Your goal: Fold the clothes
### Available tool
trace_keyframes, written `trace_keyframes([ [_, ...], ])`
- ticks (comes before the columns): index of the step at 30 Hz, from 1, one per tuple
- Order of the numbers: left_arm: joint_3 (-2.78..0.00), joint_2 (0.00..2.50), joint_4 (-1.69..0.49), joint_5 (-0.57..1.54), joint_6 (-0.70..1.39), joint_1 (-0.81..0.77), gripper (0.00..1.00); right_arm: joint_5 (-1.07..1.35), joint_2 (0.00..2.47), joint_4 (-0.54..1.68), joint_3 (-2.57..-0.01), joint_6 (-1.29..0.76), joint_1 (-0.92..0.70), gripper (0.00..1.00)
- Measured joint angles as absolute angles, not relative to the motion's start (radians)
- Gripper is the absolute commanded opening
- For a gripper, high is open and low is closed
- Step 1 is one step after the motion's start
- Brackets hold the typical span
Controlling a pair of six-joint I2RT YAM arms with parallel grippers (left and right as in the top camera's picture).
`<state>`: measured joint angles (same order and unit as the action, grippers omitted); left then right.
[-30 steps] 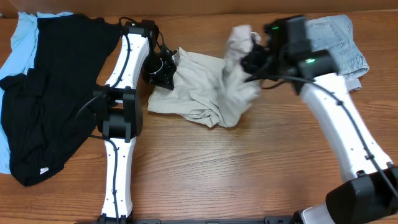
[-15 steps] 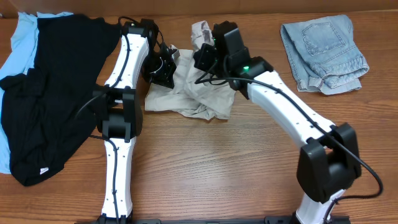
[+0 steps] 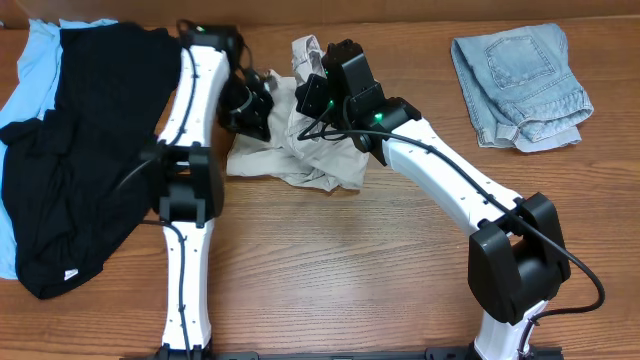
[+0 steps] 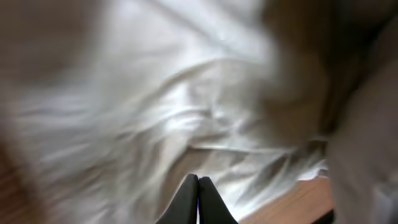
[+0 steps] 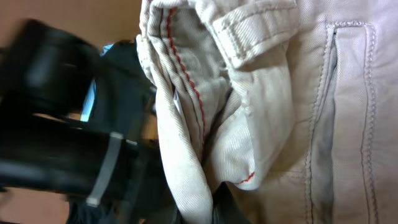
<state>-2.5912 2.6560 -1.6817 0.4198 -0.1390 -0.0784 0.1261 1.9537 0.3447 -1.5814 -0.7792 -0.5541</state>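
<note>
Beige twill shorts (image 3: 335, 165), crumpled, pinched by right gripper (image 3: 312, 97); left gripper (image 4: 198, 182) closed; one black garment (image 3: 90, 150) at nine o'clock, one denim piece (image 3: 520, 85) at two.

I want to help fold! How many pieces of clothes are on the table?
4. A black garment at the far left, a sky-blue one peeking out beneath it, beige shorts in the middle, and folded denim at the right. More could hide under the black one.

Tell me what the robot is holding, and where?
Right gripper pinches the beige shorts by a folded edge near the waistband; left gripper shut against them, grip unclear.
</note>
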Motion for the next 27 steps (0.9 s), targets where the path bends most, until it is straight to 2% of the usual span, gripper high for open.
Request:
trace_keyframes([
  [9, -2.756, 2.656, -1.687, 0.414, -0.042, 0.029, 0.12, 0.126, 1.954, 0.312, -1.581, -0.783, -0.555, 0.04],
  [11, -2.786, 2.656, -1.687, 0.411, -0.023, 0.043, 0.14, 0.126, 1.956, 0.283, -1.581, -0.786, -0.558, 0.37],
  [12, -2.801, 2.656, -1.687, 0.411, -0.015, 0.051, 0.15, 0.127, 1.957, 0.265, -1.582, -0.784, -0.561, 0.67],
  [14, -2.822, 2.652, -1.686, 0.411, -0.001, 0.068, 0.16, 0.133, 1.957, 0.234, -1.582, -0.760, -0.572, 0.96],
  [15, -2.827, 2.650, -1.686, 0.411, 0.002, 0.074, 0.17, 0.142, 1.957, 0.229, -1.583, -0.746, -0.578, 1.00],
  [22, -2.834, 2.642, -1.687, 0.403, 0.017, 0.113, 0.19, 0.262, 1.957, 0.304, -1.584, -0.651, -0.599, 1.00],
  [27, -2.834, 2.642, -1.687, 0.390, 0.019, 0.120, 0.35, 0.294, 1.951, 0.439, -1.584, -0.626, -0.532, 1.00],
])
